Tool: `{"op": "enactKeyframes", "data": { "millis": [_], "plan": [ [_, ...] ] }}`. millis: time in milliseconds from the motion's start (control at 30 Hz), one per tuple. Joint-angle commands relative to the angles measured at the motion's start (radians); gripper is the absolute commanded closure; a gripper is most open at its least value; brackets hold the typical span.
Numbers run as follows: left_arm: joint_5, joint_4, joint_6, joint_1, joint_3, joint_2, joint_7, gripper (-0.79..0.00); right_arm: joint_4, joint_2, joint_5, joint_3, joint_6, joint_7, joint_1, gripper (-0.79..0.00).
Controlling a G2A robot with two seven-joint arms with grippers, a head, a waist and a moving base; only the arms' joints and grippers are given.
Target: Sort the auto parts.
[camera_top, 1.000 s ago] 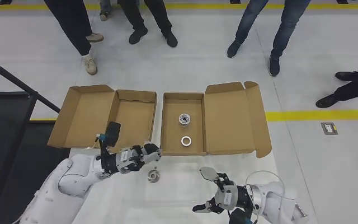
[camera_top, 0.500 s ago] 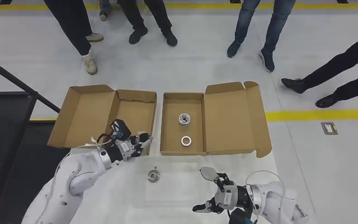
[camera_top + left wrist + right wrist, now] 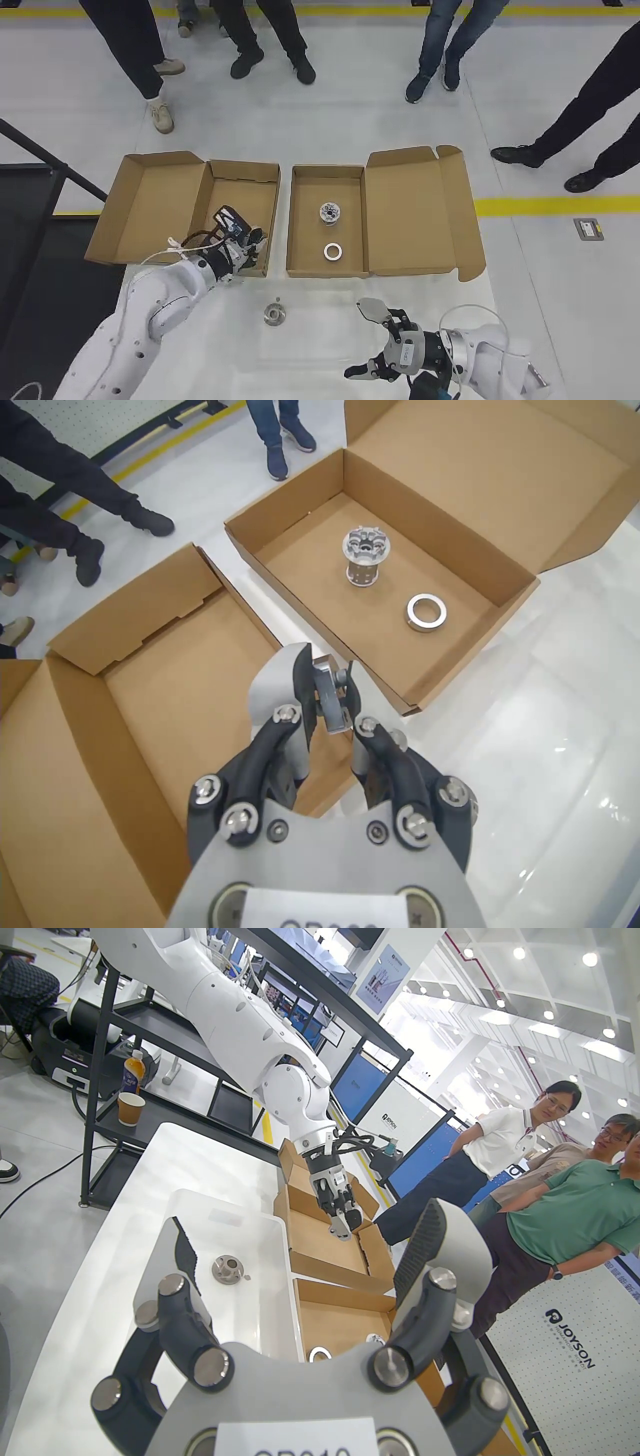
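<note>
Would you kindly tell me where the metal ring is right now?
In the top view, the metal ring lies flat in the right-hand cardboard box, just nearer the robot than the slotted cylindrical part in the same box.

My left end effector [image 3: 250, 242] has swung away from the middle of the white surface [image 3: 330, 330] toward the left cardboard box [image 3: 238, 200]. 1 second ago it hung over the surface, short of the box's near wall. 0.5 seconds ago it had reached that wall. Now it sits above the box's near corner, on the side next to the right cardboard box [image 3: 327, 195]. My left forearm [image 3: 185, 280] has turned with it, from lying across the surface to pointing at the box. The small metal part [image 3: 326, 700] pinched between the fingers is now at the box's edge.
</note>
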Motion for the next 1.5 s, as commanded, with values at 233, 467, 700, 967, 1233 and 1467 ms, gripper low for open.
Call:
{"op": "enactKeyframes", "data": {
  "millis": [233,467,700,967,1233,1467],
  "plan": [
    [0.003,0.1,0.184,-0.02,-0.026,-0.017,0.021,0.0,0.0,0.0,0.0,0.0,0.0,0.0,0.0,-0.785],
    [0.026,0.278,0.245,-0.118,0.032,-0.049,0.017,0.0,0.0,0.0,0.0,0.0,0.0,0.0,0.0,-0.785],
    [0.064,0.438,0.272,-0.208,0.129,-0.096,0.032,0.0,0.0,0.0,0.0,0.0,0.0,0.0,0.0,-0.785],
    [0.073,0.565,0.258,-0.279,0.212,-0.147,0.034,0.0,0.0,0.0,0.0,0.0,0.0,0.0,0.0,-0.785],
    [0.089,0.632,0.254,-0.309,0.24,-0.179,0.051,-0.212,0.0,0.0,0.0,0.0,0.0,0.0,0.0,-0.785],
    [0.091,0.639,0.248,-0.315,0.22,-0.188,0.062,-0.379,0.0,0.0,0.0,0.0,0.0,0.0,0.0,-0.785]
  ]
}}
